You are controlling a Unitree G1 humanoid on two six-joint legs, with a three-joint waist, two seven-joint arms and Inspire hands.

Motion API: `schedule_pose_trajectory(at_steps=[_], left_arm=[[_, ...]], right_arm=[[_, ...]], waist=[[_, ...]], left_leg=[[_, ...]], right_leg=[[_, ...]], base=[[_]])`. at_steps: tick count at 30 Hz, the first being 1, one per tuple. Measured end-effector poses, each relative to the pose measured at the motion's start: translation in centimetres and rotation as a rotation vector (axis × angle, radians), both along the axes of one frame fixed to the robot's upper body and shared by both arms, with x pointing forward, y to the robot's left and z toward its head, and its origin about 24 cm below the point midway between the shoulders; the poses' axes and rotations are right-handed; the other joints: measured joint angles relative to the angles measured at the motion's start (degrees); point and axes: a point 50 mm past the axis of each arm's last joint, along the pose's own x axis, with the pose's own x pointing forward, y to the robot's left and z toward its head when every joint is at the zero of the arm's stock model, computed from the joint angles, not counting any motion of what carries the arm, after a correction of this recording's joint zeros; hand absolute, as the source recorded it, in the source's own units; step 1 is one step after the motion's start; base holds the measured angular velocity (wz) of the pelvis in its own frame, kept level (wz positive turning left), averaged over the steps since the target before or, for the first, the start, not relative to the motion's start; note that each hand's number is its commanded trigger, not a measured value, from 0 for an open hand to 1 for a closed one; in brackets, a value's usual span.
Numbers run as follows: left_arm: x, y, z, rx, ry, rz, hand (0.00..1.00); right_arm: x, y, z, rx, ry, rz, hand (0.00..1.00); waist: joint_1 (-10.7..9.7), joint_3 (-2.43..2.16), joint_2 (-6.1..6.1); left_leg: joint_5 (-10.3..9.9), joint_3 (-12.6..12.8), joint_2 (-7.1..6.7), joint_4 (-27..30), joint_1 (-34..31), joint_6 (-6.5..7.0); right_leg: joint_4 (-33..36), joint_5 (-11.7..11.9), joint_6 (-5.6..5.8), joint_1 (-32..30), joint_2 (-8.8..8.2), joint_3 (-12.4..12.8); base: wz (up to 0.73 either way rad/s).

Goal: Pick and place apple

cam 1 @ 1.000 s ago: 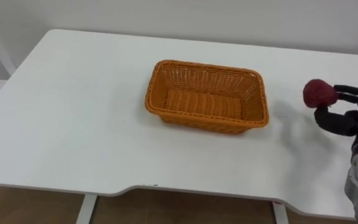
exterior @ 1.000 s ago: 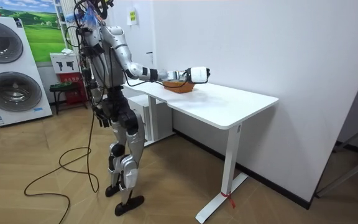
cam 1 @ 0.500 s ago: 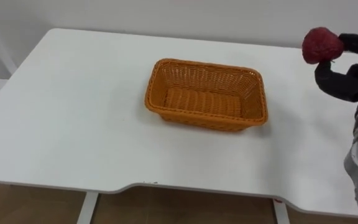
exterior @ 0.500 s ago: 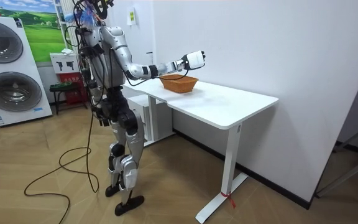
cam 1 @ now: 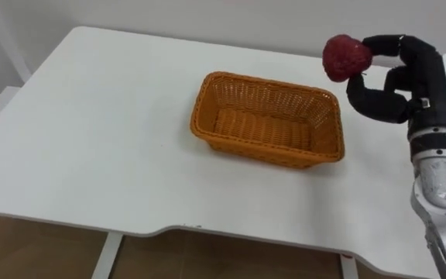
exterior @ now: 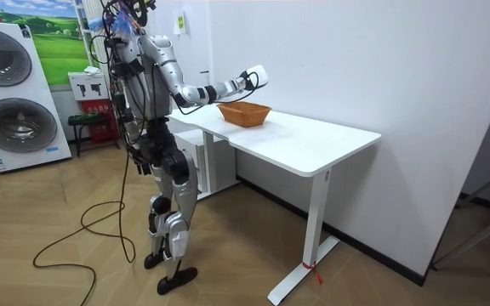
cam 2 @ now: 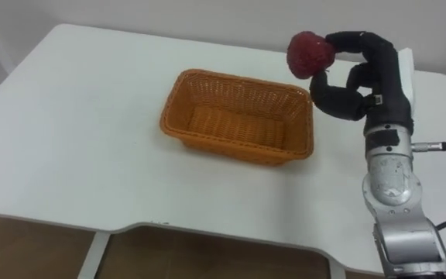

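A dark red apple (cam 1: 346, 56) (cam 2: 310, 54) is pinched between the thumb and curled fingers of my right hand (cam 1: 399, 80) (cam 2: 364, 74). The hand holds it in the air, just beyond the right end of an orange wicker basket (cam 1: 268, 119) (cam 2: 238, 115) that stands empty on the white table (cam 1: 91, 139). In the room view I stand at the table's long front side with my right arm (exterior: 215, 87) raised over the basket (exterior: 244, 113).
The table (exterior: 313, 144) stands against a white wall, with bare surface left and in front of the basket. Its front edge has a shallow curved cutout (cam 1: 231, 232). Washing machines (exterior: 11, 93) stand at the room view's left.
My right hand has risen and swung left with the apple, from low beside the basket's right end to high near its right rim. The eye view has shifted slightly.
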Motion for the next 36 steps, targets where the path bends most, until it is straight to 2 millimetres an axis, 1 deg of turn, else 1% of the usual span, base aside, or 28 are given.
schedule_pose_trajectory(at_steps=[4, 12, 17, 19, 20, 22, 27, 32, 35, 36], left_arm=[[0.0, 0.0, 0.0, 0.003, 0.001, 0.001, 0.0], [-0.1, 0.1, 0.0, 0.018, -0.003, 0.002, 0.0], [-0.1, -0.2, 0.0, 0.013, 0.002, -0.016, 0.0], [-0.1, -0.1, 0.0, 0.014, 0.001, -0.017, 0.0], [-0.1, -0.1, 0.0, 0.014, 0.001, -0.017, 0.0], [-0.1, -0.1, 0.0, 0.014, 0.001, -0.019, 0.0], [0.0, -0.2, 0.0, 0.018, 0.006, -0.048, 0.0], [0.0, -0.2, 0.0, 0.017, 0.008, -0.054, 0.0], [0.0, -0.2, 0.0, 0.017, 0.006, -0.052, 0.0], [0.1, -0.2, 0.0, 0.018, 0.005, -0.05, 0.0]], right_arm=[[0.0, 0.6, 0.5, -0.028, -0.012, 0.041, 0.0], [0.1, 1.6, 0.1, -0.041, 0.022, 0.114, 0.0], [0.1, 1.7, 0.0, -0.042, 0.025, 0.12, 0.0], [0.1, 1.9, -0.1, -0.042, 0.028, 0.129, 0.0], [0.1, 2.0, -0.1, -0.043, 0.03, 0.132, 0.0], [0.1, 2.5, -0.3, -0.044, 0.039, 0.151, 0.0], [0.1, 2.7, -0.5, -0.045, 0.046, 0.161, 0.0], [0.0, 2.7, -0.6, -0.043, 0.051, 0.158, 0.0], [0.0, 2.5, -0.6, -0.041, 0.05, 0.15, 0.0], [0.0, 2.2, -0.7, -0.032, 0.053, 0.138, 0.0]], waist=[[0.15, 0.16, 0.15], [0.14, 0.43, 0.54], [0.2, 0.47, 0.31], [0.18, 0.68, -0.09], [0.17, 0.69, -0.18], [0.0, 0.53, -0.56], [0.04, 0.2, -1.04], [-0.05, 0.31, -0.87], [-0.33, 0.5, -0.57], [-0.62, 0.59, -0.44]], left_leg=[[0.0, -0.44, -0.05, 0.01, -0.03, 0.0], [0.02, -0.47, -0.02, -0.03, -0.04, -0.02], [0.02, -0.46, -0.04, -0.08, 0.0, -0.02], [0.03, -0.46, -0.02, -0.08, 0.0, -0.03], [0.03, -0.46, -0.02, -0.08, 0.0, -0.03], [0.03, -0.46, -0.05, -0.06, -0.06, -0.02], [0.03, -0.48, -0.11, -0.04, -0.07, -0.01], [0.03, -0.38, -0.07, 0.16, 0.0, -0.01], [0.03, -0.32, -0.06, 0.3, -0.05, -0.01], [0.02, -0.36, -0.07, 0.56, -0.04, -0.01]], right_leg=[[-0.01, 0.0, 0.0, 0.15, 0.01, 0.01], [-0.02, 0.0, 0.0, 0.17, 0.03, -0.01], [-0.02, 0.0, 0.0, 0.17, 0.02, -0.01], [-0.02, 0.0, 0.0, 0.17, 0.04, -0.02], [-0.02, 0.0, 0.0, 0.17, 0.04, -0.05], [-0.01, 0.0, 0.0, 0.12, 0.02, -0.17], [0.0, 0.0, 0.0, 0.13, -0.04, -0.19], [0.0, 0.0, 0.0, 0.28, -0.04, -0.2], [-0.05, 0.0, 0.0, 0.37, -0.01, -0.15], [-0.1, 0.01, 0.0, 0.58, -0.05, -0.49]], base=[[0.05], [0.0], [0.0], [0.0], [0.0], [0.0], [0.0], [0.0], [0.01], [0.08]])
